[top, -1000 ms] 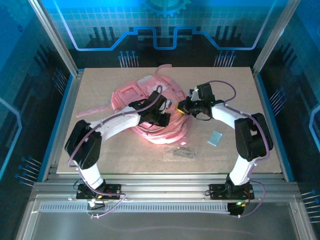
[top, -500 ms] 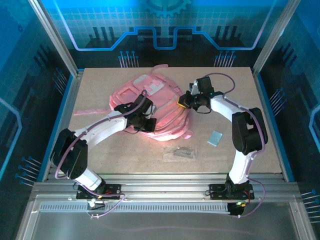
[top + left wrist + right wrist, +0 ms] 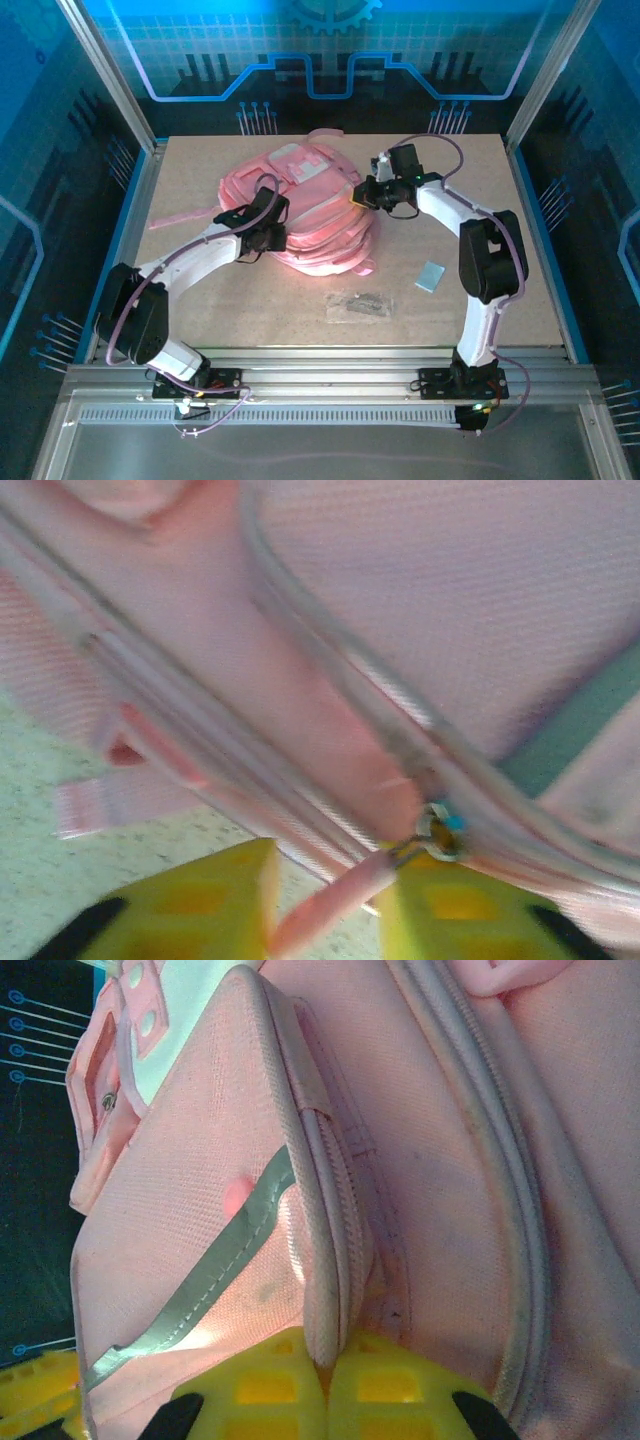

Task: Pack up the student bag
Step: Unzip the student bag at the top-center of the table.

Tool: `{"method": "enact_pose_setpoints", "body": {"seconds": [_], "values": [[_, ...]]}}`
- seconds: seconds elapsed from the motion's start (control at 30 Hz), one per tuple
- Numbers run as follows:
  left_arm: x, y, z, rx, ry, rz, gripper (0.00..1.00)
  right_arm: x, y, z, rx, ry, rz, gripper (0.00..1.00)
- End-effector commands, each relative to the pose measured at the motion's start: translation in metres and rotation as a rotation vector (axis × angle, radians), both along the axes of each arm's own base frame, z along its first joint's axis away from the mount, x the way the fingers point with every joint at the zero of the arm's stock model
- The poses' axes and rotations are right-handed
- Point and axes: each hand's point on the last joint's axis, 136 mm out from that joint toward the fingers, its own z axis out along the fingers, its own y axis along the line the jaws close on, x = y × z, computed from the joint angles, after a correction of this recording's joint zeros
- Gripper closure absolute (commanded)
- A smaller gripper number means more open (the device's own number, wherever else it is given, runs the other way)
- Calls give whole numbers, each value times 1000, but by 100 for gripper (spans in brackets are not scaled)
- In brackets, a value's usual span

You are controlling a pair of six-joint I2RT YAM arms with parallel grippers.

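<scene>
Lying nearest to the arm bases on the table (image 3: 240, 320) is a small clear packet (image 3: 360, 305). A little further to the right is a flat pale-blue piece (image 3: 432, 275). Both are apart from the bag. Beyond them, from the middle of the table toward its far side, the student bag (image 3: 300, 195) lies flat, and one of its thin pink straps (image 3: 180, 218) runs out to the left.

The left gripper (image 3: 328, 908) is at the bag's near left side. Its yellow fingers (image 3: 200, 905) stand apart, and a pink zip pull (image 3: 340, 892) lies in the gap between them; whether it touches them I cannot tell. The right gripper (image 3: 325, 1375) is at the bag's right side, with its fingers pressed together on a piped edge of the bag's fabric.
</scene>
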Motion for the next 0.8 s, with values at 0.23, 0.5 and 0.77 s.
{"method": "enact_pose_setpoints", "body": {"seconds": [0.23, 0.5, 0.77], "values": [[-5, 5, 21, -128, -20, 87, 26, 7, -24, 39, -42, -118, -46, 39], [-16, -58, 35, -473, -2, 2, 1, -72, -71, 35, -249, -45, -90, 12], [-75, -105, 2, -466, 162, -146, 10, -165, -111, -21, -370, 149, -157, 14]]}}
